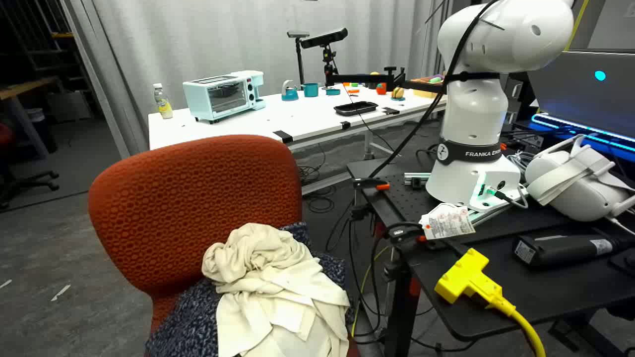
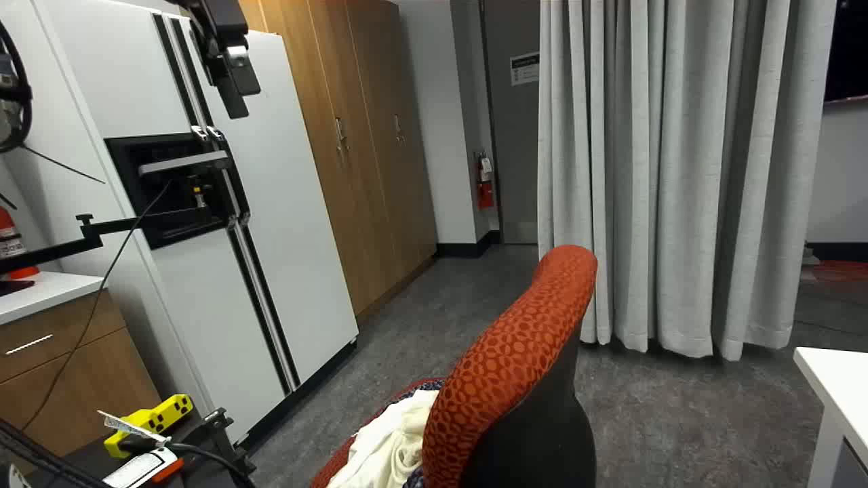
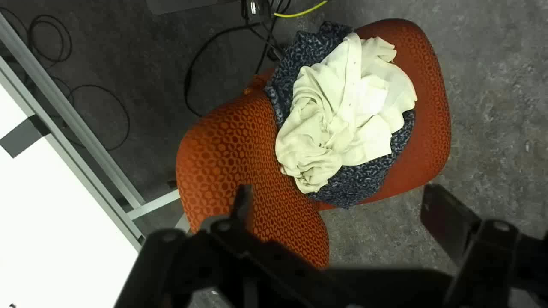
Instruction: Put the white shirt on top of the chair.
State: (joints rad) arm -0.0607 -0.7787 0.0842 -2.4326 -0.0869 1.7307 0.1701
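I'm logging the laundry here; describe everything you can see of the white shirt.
The white shirt looks cream, soft and crumpled: bunched and twisted near the chair's backrest, spread in looser folds toward the front of the seat. A narrow band with small dots, perhaps a button strip, runs across it. It rests on a dark speckled cloth and extends past its edge over the seat. Whether it touches the backrest is unclear.

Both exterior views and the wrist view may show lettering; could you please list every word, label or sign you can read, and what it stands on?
"FRANKA E", the rest out of sight: black band on the robot arm
Too small or blurred to read:
White tag
Bottle label
Black device's labels
Door sign
Fire extinguisher's tag
Red object's label at an exterior view's left edge
Wrist view: none
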